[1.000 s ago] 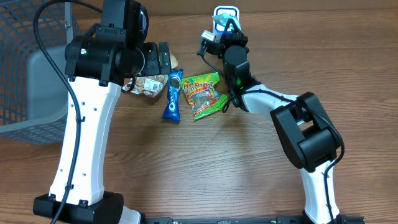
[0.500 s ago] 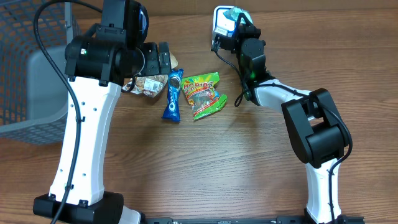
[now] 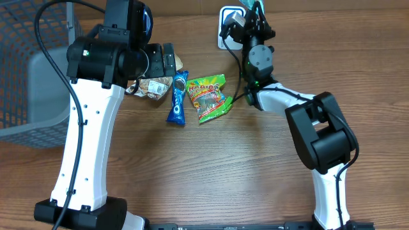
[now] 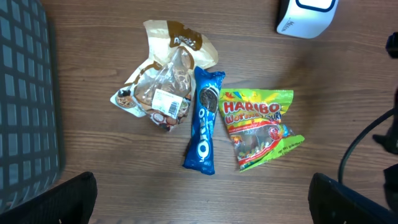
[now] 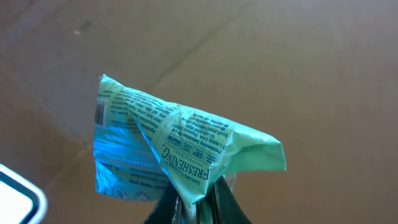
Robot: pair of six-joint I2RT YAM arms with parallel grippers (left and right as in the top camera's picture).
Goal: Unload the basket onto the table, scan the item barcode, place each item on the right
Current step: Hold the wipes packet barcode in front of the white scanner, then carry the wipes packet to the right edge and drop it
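Note:
A crumpled green packet (image 5: 180, 146) with printed text hangs pinched by one corner in my right gripper (image 5: 196, 208), which is shut on it. A blue glow lies across the packet's left half. In the overhead view my right gripper (image 3: 254, 18) is at the far edge of the table, right beside the white scanner (image 3: 227, 20). The scanner's corner (image 5: 15, 193) shows at the lower left of the right wrist view. My left gripper (image 4: 202, 205) stands open and empty, high above the snacks.
Side by side on the wooden table lie a blue Oreo pack (image 4: 204, 121), a Haribo bag (image 4: 256, 127) and a clear cookie bag (image 4: 163, 84). A grey wire basket (image 3: 25, 64) stands at the left. A black cable (image 4: 364, 140) runs near the Haribo bag.
My right gripper swung the green packet to the right and back, from over the scanner to its far right side. The left arm has not moved.

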